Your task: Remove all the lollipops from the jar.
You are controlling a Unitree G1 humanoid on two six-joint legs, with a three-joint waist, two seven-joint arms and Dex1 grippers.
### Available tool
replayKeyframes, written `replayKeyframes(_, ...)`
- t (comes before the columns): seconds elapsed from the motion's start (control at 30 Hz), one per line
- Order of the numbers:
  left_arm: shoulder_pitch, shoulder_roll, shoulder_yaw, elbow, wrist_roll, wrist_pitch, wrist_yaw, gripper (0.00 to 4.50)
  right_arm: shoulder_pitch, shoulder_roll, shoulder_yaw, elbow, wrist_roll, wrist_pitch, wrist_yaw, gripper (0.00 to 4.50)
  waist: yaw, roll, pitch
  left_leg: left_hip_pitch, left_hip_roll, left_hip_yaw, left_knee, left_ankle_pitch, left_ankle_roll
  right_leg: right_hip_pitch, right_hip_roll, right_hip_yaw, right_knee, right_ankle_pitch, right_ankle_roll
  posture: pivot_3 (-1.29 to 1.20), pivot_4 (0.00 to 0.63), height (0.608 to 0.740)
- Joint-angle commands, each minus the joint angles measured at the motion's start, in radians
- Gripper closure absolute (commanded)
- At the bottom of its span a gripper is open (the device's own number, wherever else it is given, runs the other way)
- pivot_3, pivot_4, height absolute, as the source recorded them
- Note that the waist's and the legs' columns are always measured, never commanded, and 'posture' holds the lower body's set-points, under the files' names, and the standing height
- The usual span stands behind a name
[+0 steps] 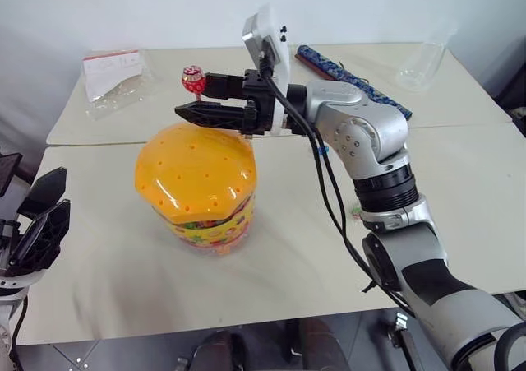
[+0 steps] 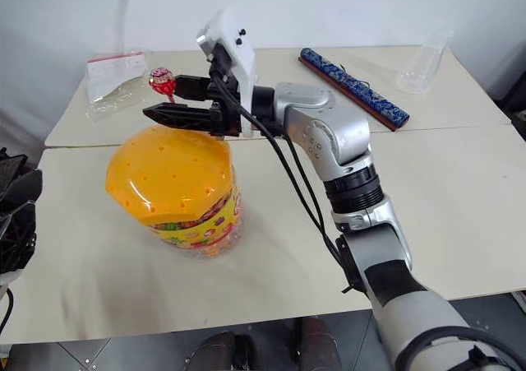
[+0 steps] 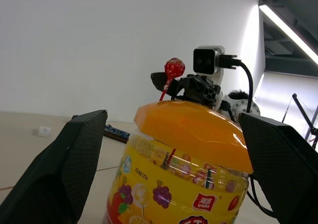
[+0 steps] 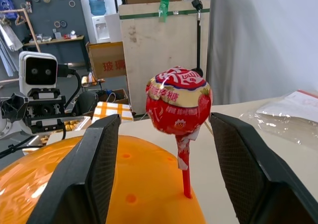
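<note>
Standing: the jar (image 1: 197, 186), centre-left of the frame on the near table (image 1: 271, 264), upright, its domed orange lid (image 1: 196, 173) on and dotted with small holes.
Label: colourful candy print, visible through the clear wall below the lid.
Lollipop (image 1: 194, 80): red wrapper, round head up, its thin red stick planted in a hole at the far edge of the lid.
Other lollipops: shapes of sweets show through the jar wall; I cannot tell them apart.
Right hand (image 1: 197, 98): reaching across from the right at the level of the lollipop, pointing toward the left of the frame, just above the lid.
Right hand state: fingers spread, one to each side of the lollipop head, gaps on both sides, gripping nothing.
Left hand (image 1: 41, 215): low at the left edge of the frame, well apart from the jar, pointing toward it.
Left hand state: fingers wide apart, empty.
Far table (image 1: 246, 67): a clear plastic bag (image 1: 115, 79) with a white card at upper left; a long dark-blue patterned strip (image 1: 353, 81) at upper centre-right; a clear plastic piece (image 1: 423, 65) at upper right.
</note>
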State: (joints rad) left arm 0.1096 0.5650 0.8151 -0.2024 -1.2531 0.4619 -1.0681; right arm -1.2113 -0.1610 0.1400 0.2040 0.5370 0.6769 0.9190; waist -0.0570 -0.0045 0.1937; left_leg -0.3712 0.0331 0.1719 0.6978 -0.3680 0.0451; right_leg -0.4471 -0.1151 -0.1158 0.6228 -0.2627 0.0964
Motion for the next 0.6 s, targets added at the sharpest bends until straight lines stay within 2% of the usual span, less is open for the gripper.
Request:
replayKeyframes(0.03,0.017,-0.009,0.044,-0.01,-0.028,-0.02,-0.01,0.0,-0.031,0.017,-0.008,-0.005,-0.005,-0.019,0.005,1.55,-0.002,0.0,0.0,0.0,0.0,0.0,0.0,0.0,0.0,0.0,0.0,0.0,0.0,0.0,0.0,0.0,0.15,0.74)
replayKeyframes(0.1,0.022,-0.011,0.056,0.0,-0.031,-0.026,-0.014,0.0,-0.03,0.023,-0.007,0.006,-0.016,-0.036,0.008,1.55,-0.003,0.0,0.0,0.0,0.0,0.0,0.0,0.0,0.0,0.0,0.0,0.0,0.0,0.0,0.0,0.0,0.15,0.74)
replayKeyframes(0.4,0.023,0.005,0.073,0.011,-0.06,-0.006,-0.029,0.0,-0.042,0.021,-0.01,0.065,-0.059,-0.11,0.053,4.48,-0.005,0.0,0.0,0.0,0.0,0.0,0.0,0.0,0.0,-0.001,0.0,0.0,0.0,0.0,0.0,0.0,0.15,0.74)
replayKeyframes(0.6,-0.023,0.019,0.042,-0.012,-0.08,0.015,-0.016,0.0,-0.081,0.036,-0.139,0.103,0.021,-0.203,0.093,4.48,-0.002,0.0,0.0,0.0,0.0,0.0,0.0,0.0,0.0,-0.001,0.001,0.0,0.0,0.0,0.0,0.0,0.15,0.74)
